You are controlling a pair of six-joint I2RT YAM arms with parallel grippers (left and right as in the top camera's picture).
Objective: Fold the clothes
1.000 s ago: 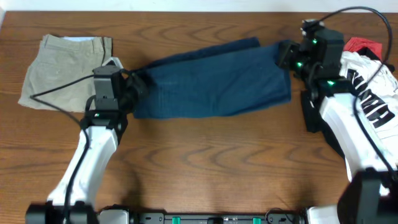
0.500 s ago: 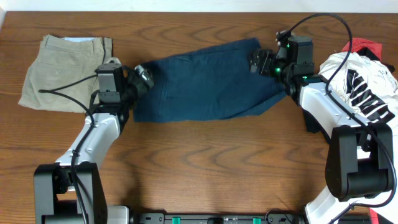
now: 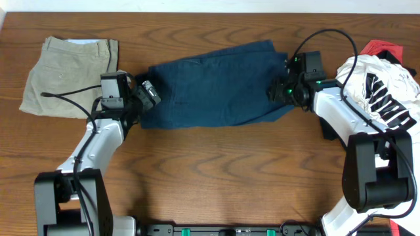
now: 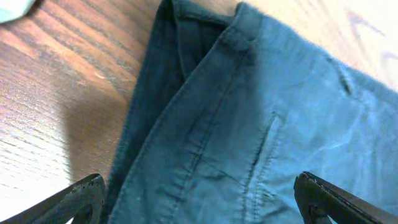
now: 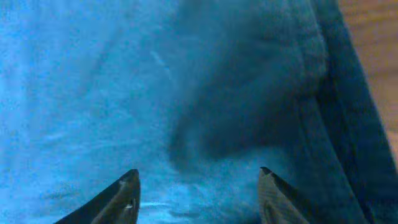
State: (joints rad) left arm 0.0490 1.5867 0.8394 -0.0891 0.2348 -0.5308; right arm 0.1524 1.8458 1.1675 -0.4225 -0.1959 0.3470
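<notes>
- Navy trousers (image 3: 216, 82) lie folded on the desk (image 3: 216, 170), centred near its far edge
- Left gripper (image 3: 149, 94) spread wide over their left end, pinching nothing
- Right gripper (image 3: 275, 90) parted over their right end, holding nothing

White shirt (image 3: 388, 98): cut off by right edge. Black piece (image 3: 324, 128): mostly under right arm (image 3: 342, 121). Red piece (image 3: 382, 47): partly behind shirt.

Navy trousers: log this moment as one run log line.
navy trousers: lying folded mid-table | left gripper: open at their left edge | right gripper: open over their right end | khaki trousers: folded, far left
</notes>
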